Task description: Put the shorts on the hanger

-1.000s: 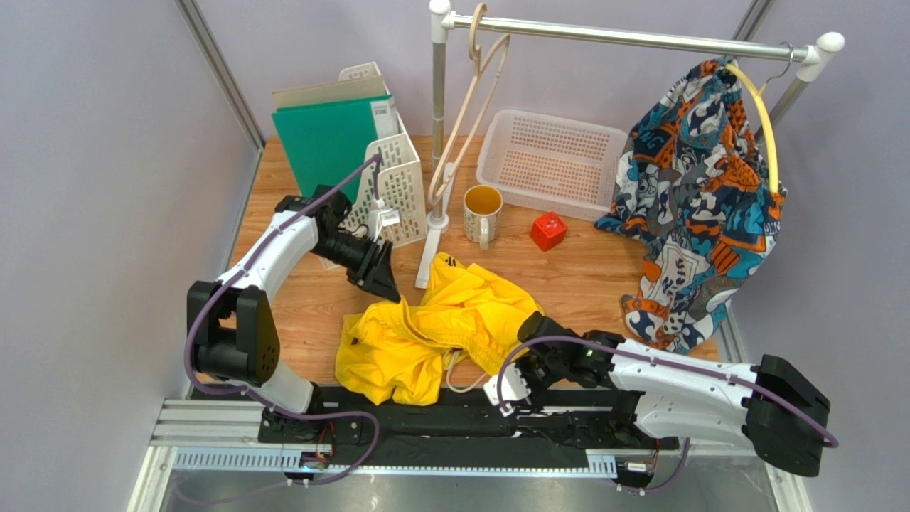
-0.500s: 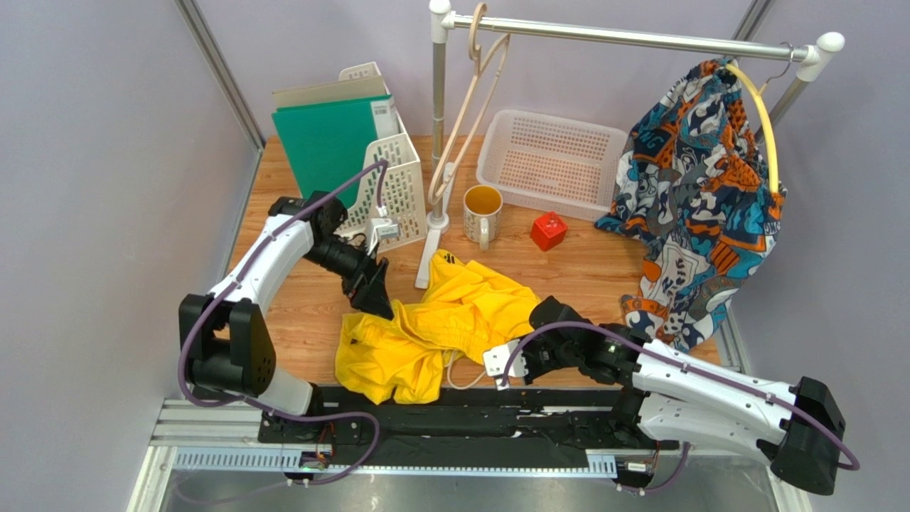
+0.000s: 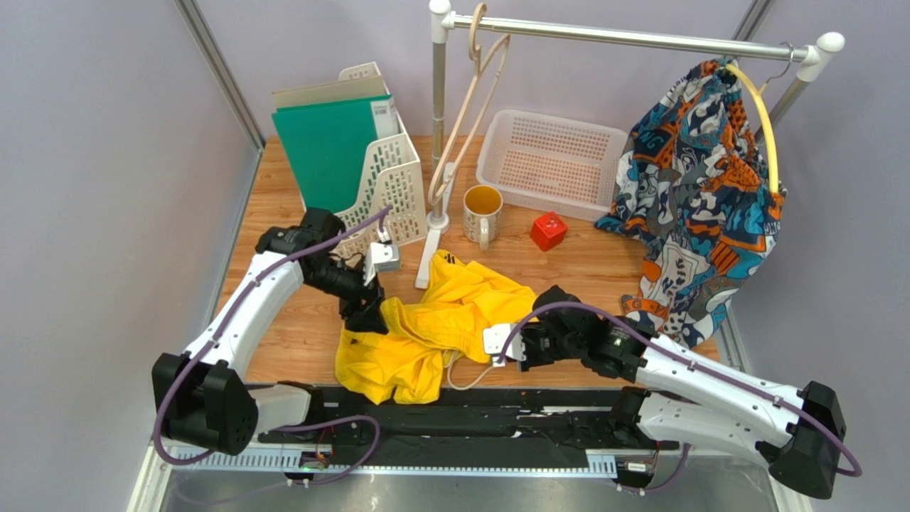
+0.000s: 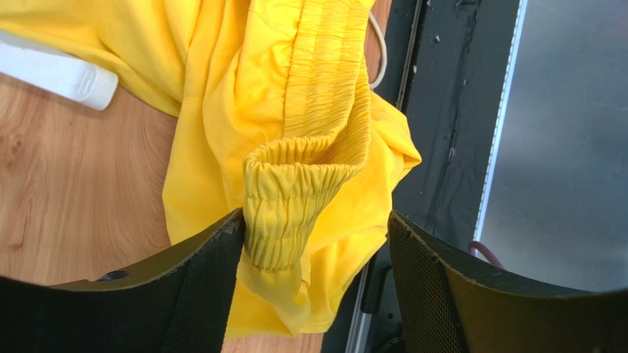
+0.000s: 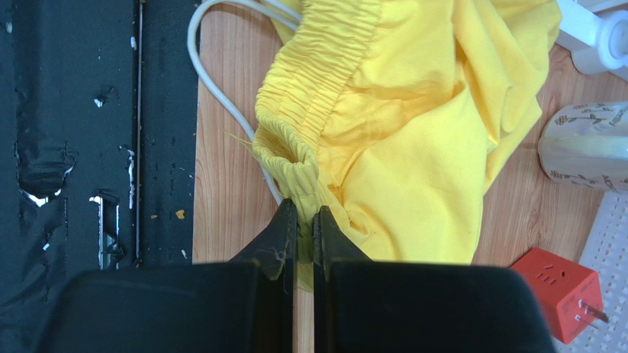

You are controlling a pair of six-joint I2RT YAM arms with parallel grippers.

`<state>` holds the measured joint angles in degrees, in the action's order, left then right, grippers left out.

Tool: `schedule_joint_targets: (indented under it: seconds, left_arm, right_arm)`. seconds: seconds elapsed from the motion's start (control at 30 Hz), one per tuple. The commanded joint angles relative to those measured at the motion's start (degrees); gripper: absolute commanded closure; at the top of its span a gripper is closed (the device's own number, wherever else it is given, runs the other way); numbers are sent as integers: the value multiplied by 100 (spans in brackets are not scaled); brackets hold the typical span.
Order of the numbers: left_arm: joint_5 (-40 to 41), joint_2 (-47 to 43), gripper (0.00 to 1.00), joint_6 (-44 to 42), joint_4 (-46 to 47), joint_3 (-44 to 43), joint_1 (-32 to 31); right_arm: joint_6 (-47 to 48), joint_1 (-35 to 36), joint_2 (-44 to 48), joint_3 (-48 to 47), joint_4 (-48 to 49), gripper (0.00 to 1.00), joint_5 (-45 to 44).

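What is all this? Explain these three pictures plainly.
Two white robot arms are bolted at the near edge of a wooden table. The wide picture looks from above and behind them; each close-up comes from a camera on one wrist. On the table lie bright yellow fabric shorts, a cream mug, a red cube and a white perforated basket. A pale beige clothes hanger hangs from the rail. The right arm's fingers are shut on the shorts' waistband; the left arm's fingers stand open around another fold of it.
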<state>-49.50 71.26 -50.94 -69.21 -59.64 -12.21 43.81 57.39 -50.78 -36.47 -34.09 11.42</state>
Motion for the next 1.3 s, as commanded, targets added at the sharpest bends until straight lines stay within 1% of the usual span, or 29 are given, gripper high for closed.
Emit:
schedule_joint_targets:
  seconds: [0.0,0.07,0.1,0.2,0.23,0.27,0.33,0.37,0.4,0.43,0.5,0.53,0.57,0.6,0.63,0.7,0.73,0.8,0.83,0.87,0.93,1.03,1.1,1.17,1.2,1.23,1.27]
  left_arm:
    - [194,-410,37,-207,592,338,-361]
    - [370,-578,51,48,961,496,-379]
    - [475,-709,71,284,1110,514,-379]
    - [625,-1008,100,856,1208,348,-370]
    - [643,-1096,100,1014,1182,243,-370]
    - [599,-1184,100,1277,1130,-54,-370]
    - [511,-1439,100,1594,1015,-450,-370]
    - [511,-1501,100,1883,997,-913,-370]
    - [537,-1588,100,2025,893,-1179,-370]
    - [529,-1598,100,2113,822,-1739,-370]
    - [546,-1546,100,2246,498,-2348,-370]
    - [572,-1502,100,2324,383,-2977,-370]
    - [581,-1371,100,2325,243,-3305,-370]
    - [529,-1300,100,2351,-98,-3639,-370]
    - [485,-1221,100,2352,-293,-4243,-370]
    - [327,-1027,100,2422,-731,-4809,-370]
    - [274,-975,100,2483,-865,-5342,-379]
    - [90,-886,100,2518,-1137,-5829,-379]
    - [80,-869,100,2597,-1182,-6231,-379]
    - [72,-860,100,2650,-1226,-6418,-379]
    - [72,-868,100,2851,-1270,-6787,-379]
    - [36,-930,100,3132,-1174,-6772,-379]
    - [132,-1079,100,3186,-1043,-6614,-379]
    - [273,-1237,100,3248,-946,-6176,-379]
    - [378,-1299,100,3231,-850,-5991,-379]
    - [457,-1352,100,3204,-779,-5589,-379]
    - [598,-1465,100,3195,-656,-5359,-379]
  right_arm:
    - [-636,-183,86,-518,-63,100,0]
    - [-864,-271,130,-624,-107,100,27]
    - [-918,-315,209,-729,-142,100,27]
    - [-1199,-456,349,-1036,-291,100,-52]
    - [-1278,-509,385,-1186,-361,100,-70]
    - [-1453,-657,402,-1326,-510,100,-70]
    - [-1612,-851,455,-1880,-651,100,-87]
    - [-1717,-1043,473,-2073,-800,100,-96]
    - [-1753,-1132,499,-2536,-854,100,-174]
    - [-1797,-1281,491,-2758,-898,100,-201]
    - [-1850,-1388,482,-3233,-1064,100,-306]
    - [-1850,-1397,464,-3766,-1117,100,-359]
    - [-1850,-1388,421,-4023,-1257,100,-403]
    - [-1841,-1388,385,-4278,-1328,100,-439]
    - [-1832,-1388,359,-4829,-1398,100,-439]
    - [-1806,-1388,245,-5359,-1627,100,-439]
    - [-1780,-1388,210,-5788,-1802,100,-430]
    - [-1788,-1388,113,-6248,-2004,100,-456]
    - [-1875,-1397,78,-6432,-2092,100,-465]
    - [-1911,-1397,34,-6817,-2285,100,-465]
    - [-2156,-1388,-10,-7231,-2523,100,-317]
    - [-2403,-1388,-28,-7418,-2682,100,-114]
    - [-2614,-1388,-19,-7305,-2691,100,-105]
    - [-2684,-1388,33,-7034,-2560,100,-183]
    - [-2694,-1388,60,-6675,-2455,100,-280]
    - [-2685,-1388,95,-6445,-2341,100,-342]
    - [-2668,-1397,139,-6243,-2070,100,-421]
